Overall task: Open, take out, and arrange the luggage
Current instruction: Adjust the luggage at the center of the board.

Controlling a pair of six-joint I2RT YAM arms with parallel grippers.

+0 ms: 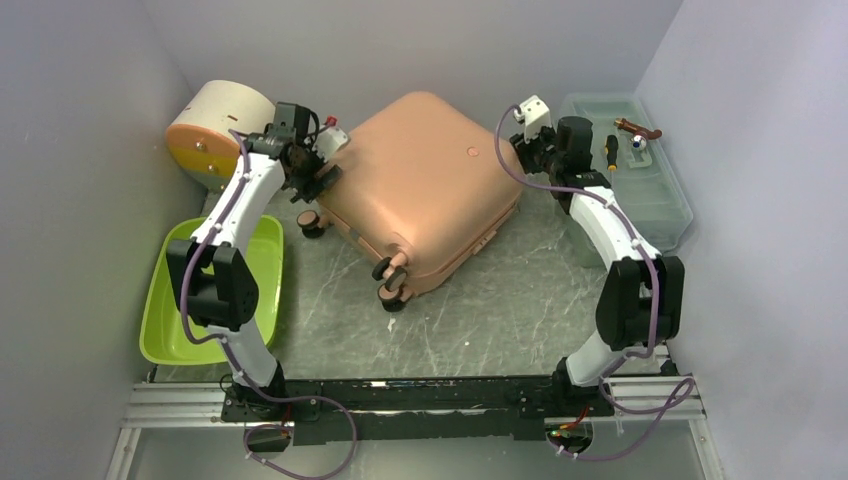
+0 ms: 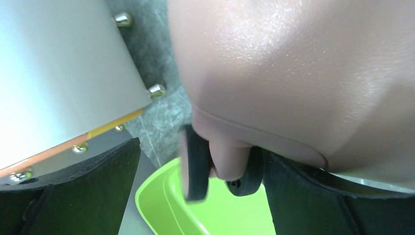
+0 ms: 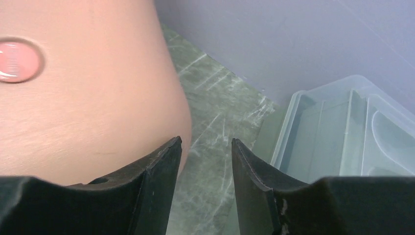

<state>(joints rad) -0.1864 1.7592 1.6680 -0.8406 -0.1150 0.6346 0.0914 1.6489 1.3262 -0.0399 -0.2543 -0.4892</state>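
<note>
luggage (image 1: 420,185): I judge it rigid, slick, bulky | left gripper (image 2: 198,152): wide open, empty, wheel (image 2: 195,169) between jaws | right gripper (image 3: 205,147): part open, empty, luggage beside its left finger | I'd grip the seam edge.

The luggage (image 2: 293,73) sets a dark wheel (image 2: 195,169) between the wide-spread tool (image 2: 199,154), a green tray (image 2: 161,205) beyond.

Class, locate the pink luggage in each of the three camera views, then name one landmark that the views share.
Top external: the luggage lies closed in the centre, turned diamond-wise.
Left wrist: the luggage fills the upper right, with its wheel pair at bottom centre.
Right wrist: the luggage fills the left side, with its round badge at the left edge.
Shared landmark: the grey marbled table, seen in all three.
</note>
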